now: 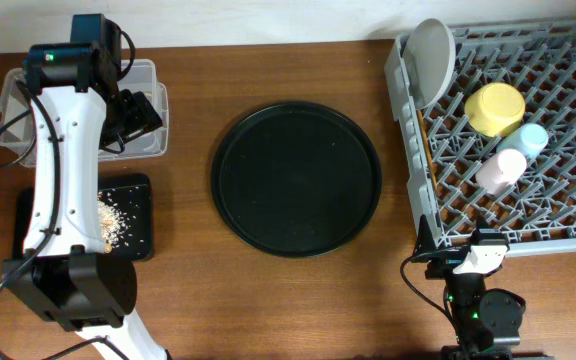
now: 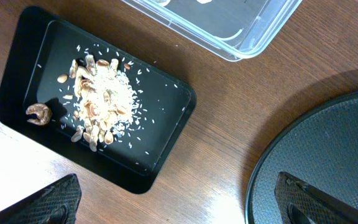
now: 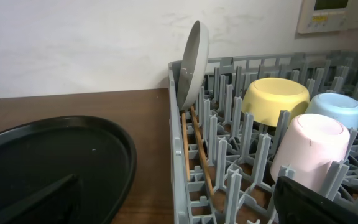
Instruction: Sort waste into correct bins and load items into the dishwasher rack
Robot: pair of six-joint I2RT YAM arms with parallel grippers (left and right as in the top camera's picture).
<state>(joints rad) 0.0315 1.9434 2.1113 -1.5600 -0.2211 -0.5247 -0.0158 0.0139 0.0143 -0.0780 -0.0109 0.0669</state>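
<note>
Beige food scraps (image 2: 101, 96) lie in the shallow black tray (image 2: 166, 152), which sits beside the clear box (image 2: 247, 34). My left gripper (image 2: 179, 208) hangs open above bare table between that tray and the round tray; from above, the left gripper (image 1: 133, 115) is over the clear box (image 1: 153, 75). The grey rack (image 1: 568, 215) holds an upright plate (image 1: 430, 60), yellow bowl (image 1: 495, 108), blue cup (image 1: 530, 140) and pink cup (image 1: 500, 170). Chopsticks (image 3: 194, 146) lie along the rack's left wall (image 3: 178, 168). My right gripper (image 3: 179, 208) is open, straddling that wall.
A large round black tray (image 1: 296, 180) fills the middle of the table, its rim near the left finger (image 3: 36, 202) of my right gripper. The right arm's base (image 1: 483, 315) stands at the front edge, the left arm's base (image 1: 68, 290) at front left.
</note>
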